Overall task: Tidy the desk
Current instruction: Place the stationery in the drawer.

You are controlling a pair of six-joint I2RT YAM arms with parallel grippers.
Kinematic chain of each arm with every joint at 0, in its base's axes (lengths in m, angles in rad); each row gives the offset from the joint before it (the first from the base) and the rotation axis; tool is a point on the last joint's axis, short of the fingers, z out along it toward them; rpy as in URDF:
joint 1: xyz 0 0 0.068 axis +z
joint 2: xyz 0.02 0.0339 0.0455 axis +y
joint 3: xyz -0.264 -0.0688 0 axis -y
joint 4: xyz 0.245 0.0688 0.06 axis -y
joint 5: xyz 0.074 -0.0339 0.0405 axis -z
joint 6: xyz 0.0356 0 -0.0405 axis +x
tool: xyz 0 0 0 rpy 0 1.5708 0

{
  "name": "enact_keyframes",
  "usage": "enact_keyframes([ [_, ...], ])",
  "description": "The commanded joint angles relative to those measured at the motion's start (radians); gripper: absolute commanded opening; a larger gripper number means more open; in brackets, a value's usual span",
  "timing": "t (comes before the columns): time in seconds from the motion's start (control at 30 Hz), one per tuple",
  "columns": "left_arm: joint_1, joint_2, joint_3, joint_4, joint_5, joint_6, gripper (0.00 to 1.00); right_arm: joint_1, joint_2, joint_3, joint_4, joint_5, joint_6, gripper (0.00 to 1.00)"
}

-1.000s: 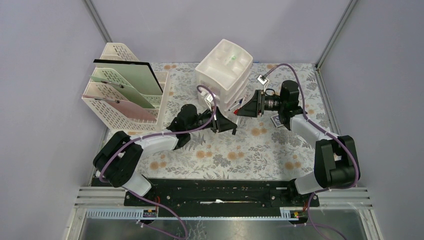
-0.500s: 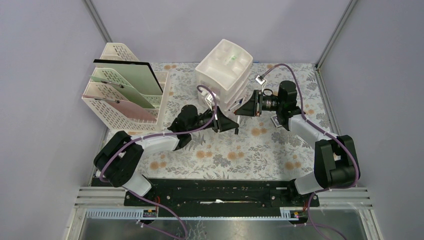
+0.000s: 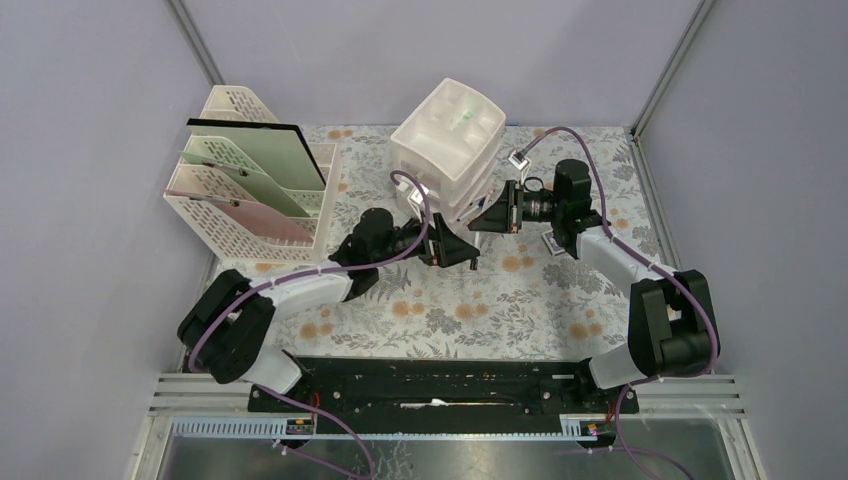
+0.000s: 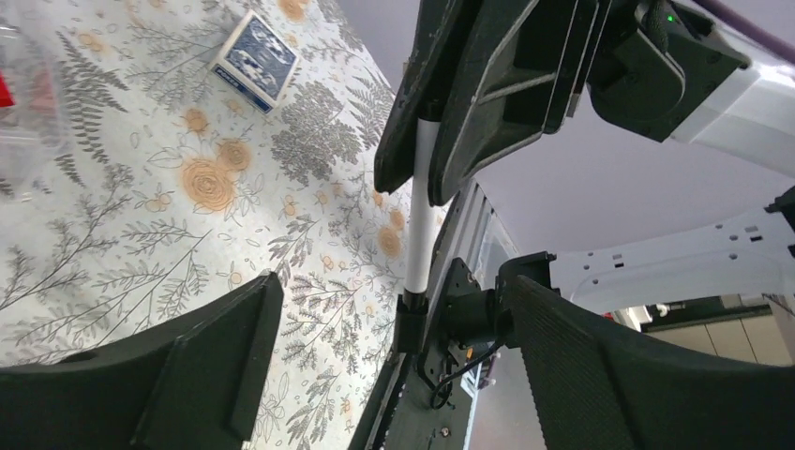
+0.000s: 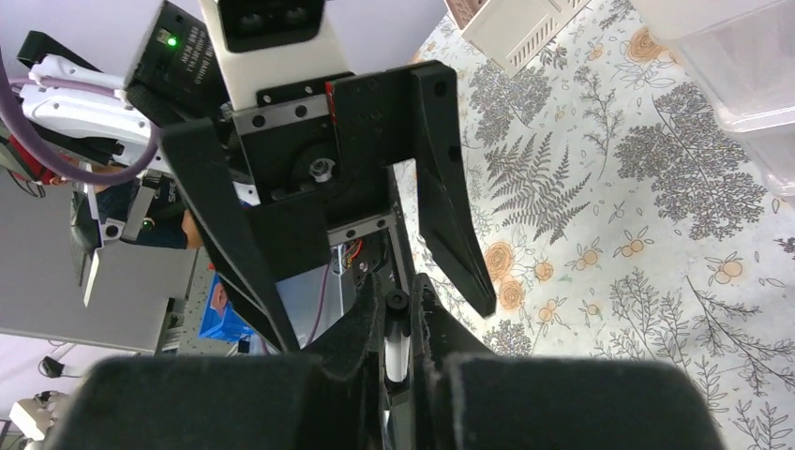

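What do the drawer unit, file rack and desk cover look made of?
Drawer unit: translucent white plastic, glossy; contents show faintly through.
File rack: cream plastic, matte, moulded lattice.
Desk cover: probably printed cloth, matte, though it could be vinyl.

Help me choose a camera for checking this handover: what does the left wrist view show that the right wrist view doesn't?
Only the left wrist view: a blue card box lying on the desk. Only the right wrist view: a corner of the cream file rack. Both: the translucent drawer unit, the desk's flowered cloth, and the white pen pinched in the shut right claw, with the left claw open.
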Motion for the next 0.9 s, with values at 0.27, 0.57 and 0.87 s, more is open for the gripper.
enact_keyframes([
  [0.27, 0.092, -0.295, 0.031, -0.352, -0.161, 0.233, 0.99, -0.079, 0.035, 0.092, -0.109, 0.099, -0.072, 0.0],
  [0.57, 0.23, -0.461, 0.015, -0.545, -0.269, 0.282, 0.99, -0.152, 0.102, 0.211, -0.224, 0.218, -0.081, 0.0],
  [0.87, 0.276, -0.587, -0.022, -0.63, -0.452, 0.227, 0.99, -0.154, 0.203, 0.375, -0.345, 0.386, -0.083, 0.0],
])
